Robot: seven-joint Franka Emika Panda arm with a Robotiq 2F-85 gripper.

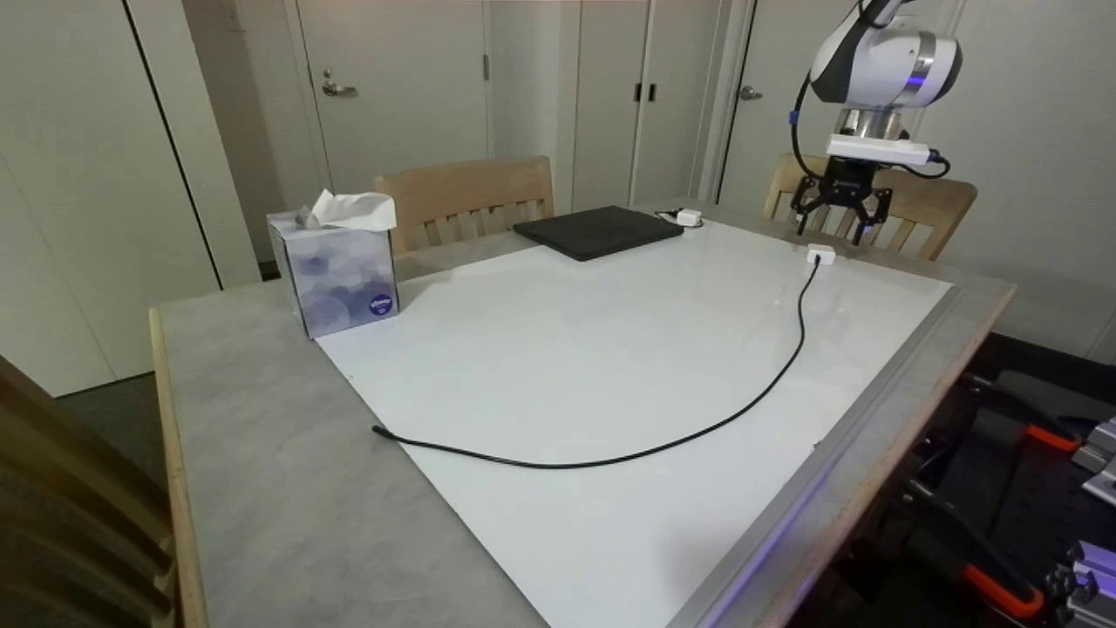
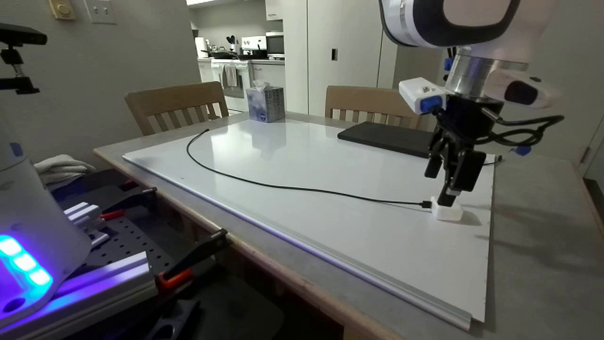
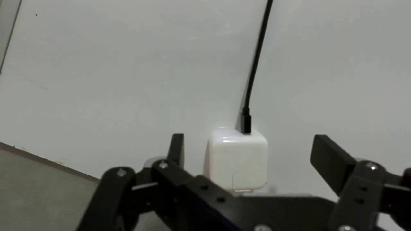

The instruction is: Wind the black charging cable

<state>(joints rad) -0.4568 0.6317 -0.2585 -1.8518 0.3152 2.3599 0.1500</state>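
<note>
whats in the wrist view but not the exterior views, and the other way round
Only the wrist view: a thin outline on the white plug and a faint mark on the whiteboard. Only the exterior views: the tissue box, black pad, wooden chairs and loose end of the black cable, all in both exterior views. Shared: plug, whiteboard, table, part of the cable, and the open tool.
</note>
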